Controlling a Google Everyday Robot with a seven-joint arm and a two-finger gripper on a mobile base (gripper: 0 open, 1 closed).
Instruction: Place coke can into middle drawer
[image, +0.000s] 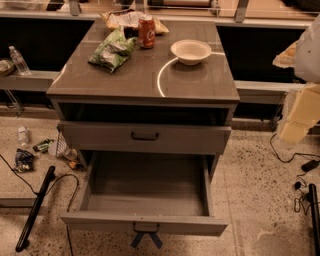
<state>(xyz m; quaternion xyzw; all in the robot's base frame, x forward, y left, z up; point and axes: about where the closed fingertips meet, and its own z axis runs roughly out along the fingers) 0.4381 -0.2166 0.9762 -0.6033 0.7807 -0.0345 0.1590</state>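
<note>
The hand (296, 122) hung at the right edge of the view, off the right side of the table (125, 75) and well above the height of its top. I could not tell whether it was apart or together. It was well apart from the can (146, 31).

The can stood upright far to the hand's left and lower, at the back of the table. A green bag (112, 50) lay just beside it on the side away from the hand, and a tan bag (120, 20) lay behind it, touching or nearly so. A white bowl (191, 51) sat between the can and the hand, nearer the can. The drawer (145, 200) was pulled out, down and to the hand's left, under the upper drawer.

The can was probably stiff but thin-walled, smooth and a little slippery. It would be light if empty, and I could not tell whether it was full. A hard squeeze would likely dent it, so a firm, moderate grip across the middle of the body seemed best, below the silver rim. The side facing the hand looked the freer one, though the bowl would need clearing. As a tall, narrow thing it could tip if nudged low or off-centre.
</note>
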